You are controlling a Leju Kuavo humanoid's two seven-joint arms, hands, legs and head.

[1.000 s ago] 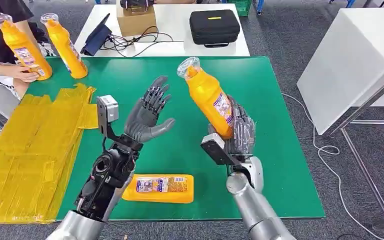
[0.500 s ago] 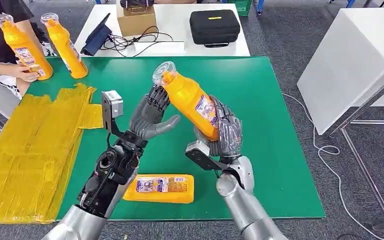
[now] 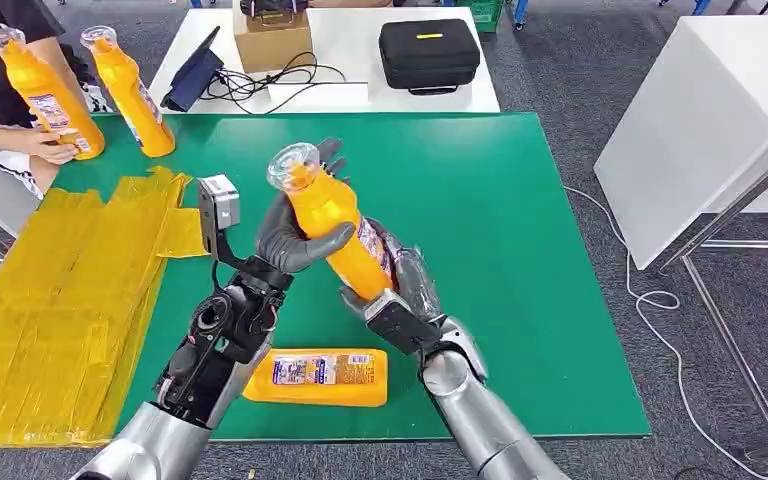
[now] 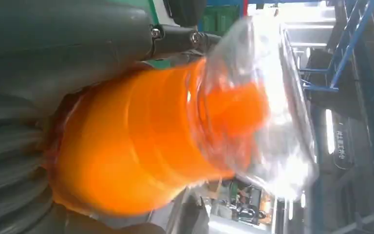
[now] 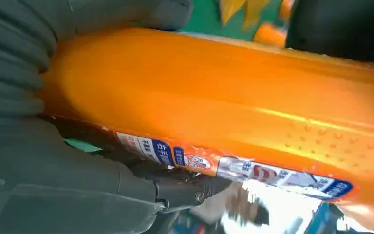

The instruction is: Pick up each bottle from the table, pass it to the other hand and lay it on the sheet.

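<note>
An orange bottle [image 3: 318, 200] with a clear cap tilts above the green table [image 3: 500, 200]. My right hand [image 3: 410, 290] grips its lower body, label side up [image 5: 224, 83]. The bottle's upper body [image 4: 141, 146] lies in the fork of my left hand [image 3: 282, 240]: the thumb crosses its front and the fingers stand straight behind its neck. A second orange bottle [image 3: 322, 376] lies flat near the table's front edge. The yellow sheet [image 3: 60, 300] covers the left side of the table.
Two more orange bottles stand at the table's far left: one [image 3: 50, 100] steadied by a person's hand, the other [image 3: 135, 95] beside it. Behind is a white table with a cardboard box [image 3: 273, 40] and a black case [image 3: 428, 55]. A white cabinet [image 3: 700, 130] stands right.
My right hand has carried the bottle leftward and tipped it until its upper body sits between my left hand's thumb and fingers. The left hand has kept its spread pose.
</note>
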